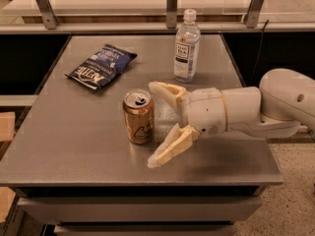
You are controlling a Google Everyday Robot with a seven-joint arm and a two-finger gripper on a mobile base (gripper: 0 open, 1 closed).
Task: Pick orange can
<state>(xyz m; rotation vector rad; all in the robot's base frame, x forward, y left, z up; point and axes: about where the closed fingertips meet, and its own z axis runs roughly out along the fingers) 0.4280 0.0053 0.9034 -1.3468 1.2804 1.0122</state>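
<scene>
Small golden-orange metal drink can (138, 118) upright at frame centre on grey steel surface (69, 136). Cream two-finger gripper (155, 126) just right of it, spread wide, empty. Best: slide left, level, until jaws flank can mid-height, then close.

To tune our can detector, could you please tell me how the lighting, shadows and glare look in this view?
Camera view: a warm amber cast overall; the table shows a pale sheen just right of the can, inside the open gripper that flanks the can's right side; a soft shadow lies under the lower finger; the can's silver top catches light.
</scene>
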